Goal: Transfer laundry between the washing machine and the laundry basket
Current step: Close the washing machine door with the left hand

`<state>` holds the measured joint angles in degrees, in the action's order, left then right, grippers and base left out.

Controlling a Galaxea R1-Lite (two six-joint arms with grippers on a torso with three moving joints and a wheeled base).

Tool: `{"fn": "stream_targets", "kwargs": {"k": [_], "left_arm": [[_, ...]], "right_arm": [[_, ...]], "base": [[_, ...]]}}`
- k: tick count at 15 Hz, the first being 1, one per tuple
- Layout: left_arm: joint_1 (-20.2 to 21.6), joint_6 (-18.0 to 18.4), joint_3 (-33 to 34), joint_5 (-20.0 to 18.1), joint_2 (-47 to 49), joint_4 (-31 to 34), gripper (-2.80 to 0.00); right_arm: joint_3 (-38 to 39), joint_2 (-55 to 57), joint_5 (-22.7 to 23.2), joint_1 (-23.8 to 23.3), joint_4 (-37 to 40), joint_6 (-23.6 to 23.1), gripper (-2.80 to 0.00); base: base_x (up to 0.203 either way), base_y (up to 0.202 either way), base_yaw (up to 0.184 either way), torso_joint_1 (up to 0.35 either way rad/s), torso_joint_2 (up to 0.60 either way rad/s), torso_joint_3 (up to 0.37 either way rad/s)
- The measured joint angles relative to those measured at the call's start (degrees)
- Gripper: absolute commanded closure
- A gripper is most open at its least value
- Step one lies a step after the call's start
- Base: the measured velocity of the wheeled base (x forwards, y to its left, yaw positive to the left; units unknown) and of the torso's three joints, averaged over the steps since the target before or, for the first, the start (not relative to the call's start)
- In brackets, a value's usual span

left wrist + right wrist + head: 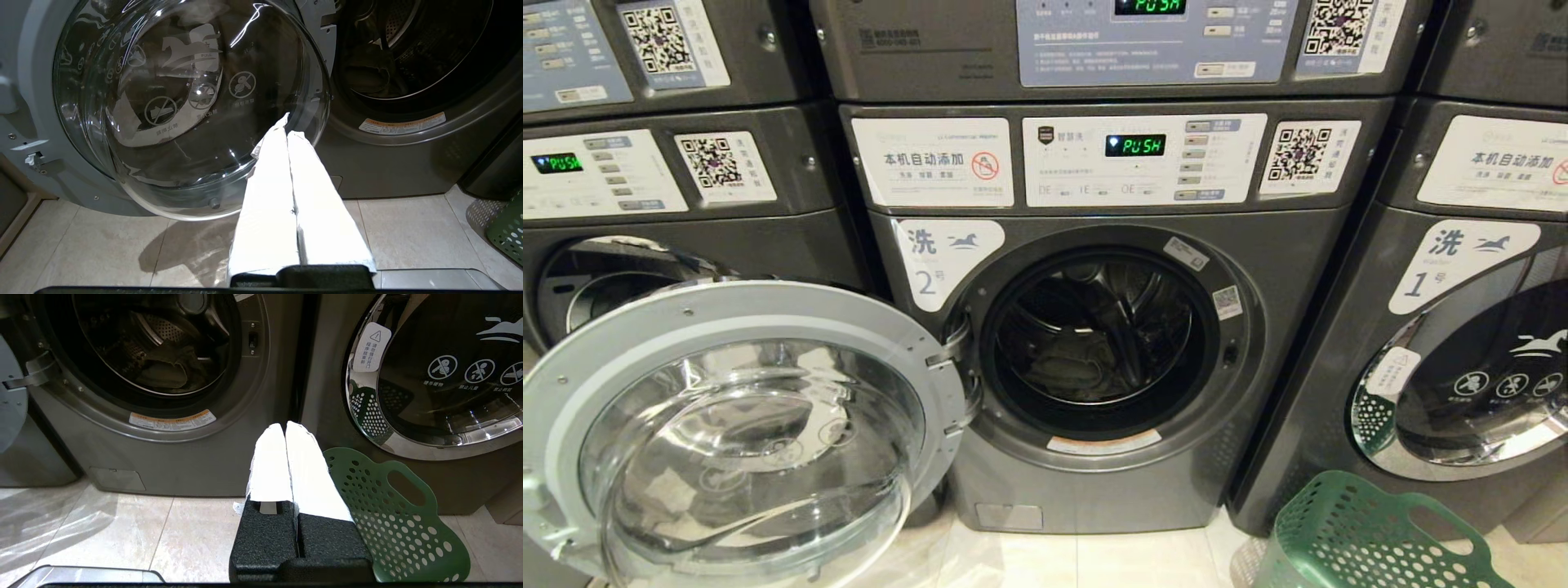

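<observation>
Tiled floor [1094, 559] ahead; I see laundry [163, 373] in the open washing machine [1094, 490], both end effectors [288, 126] [284, 426] pressed together, empty.

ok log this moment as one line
washer 2 door: open | laundry: in drum | laundry basket: on floor, right | left hand: shut, empty | right hand: shut, empty

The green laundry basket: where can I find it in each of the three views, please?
Head view: laundry basket in the bottom right corner, on the floor before machine 1.
Left wrist view: only its edge at the right border.
Right wrist view: lower right, just behind the shut right gripper.
Shared landmark: the open washing machine.
</observation>
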<state>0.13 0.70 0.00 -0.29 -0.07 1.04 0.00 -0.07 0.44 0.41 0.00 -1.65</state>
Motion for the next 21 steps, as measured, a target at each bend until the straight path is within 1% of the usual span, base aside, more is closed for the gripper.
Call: {"fn": "stream_targets", "kwargs": {"k": [5,7,8,15,21], "left_arm": [[0.0,0.0,0.0,0.0,0.0,0.0,0.0],[0.0,0.1,0.0,0.0,0.0,0.0,0.0],[0.0,0.1,0.0,0.0,0.0,0.0,0.0],[0.0,0.2,0.0,0.0,0.0,0.0,0.0],[0.0,0.1,0.0,-0.1,0.0,0.0,0.0]], "right_arm": [[0.0,0.0,0.2,0.0,0.0,-0.5,0.0],[0.0,0.0,-0.2,0.0,-0.1,1.7,0.0],[0.0,0.0,-0.3,0.0,-0.1,1.9,0.0],[0.0,0.0,-0.3,0.0,-0.1,1.9,0.0],[0.0,0.0,-0.3,0.0,-0.1,1.9,0.0]], "base": [[0.0,0.0,0.0,0.002,0.0,0.016],[0.0,0.0,0.0,0.0,0.0,0.0],[0.0,0.0,0.0,0.0,0.0,0.0],[0.0,0.0,0.0,0.0,0.0,0.0],[0.0,0.0,0.0,0.005,0.0,0.091]]}}
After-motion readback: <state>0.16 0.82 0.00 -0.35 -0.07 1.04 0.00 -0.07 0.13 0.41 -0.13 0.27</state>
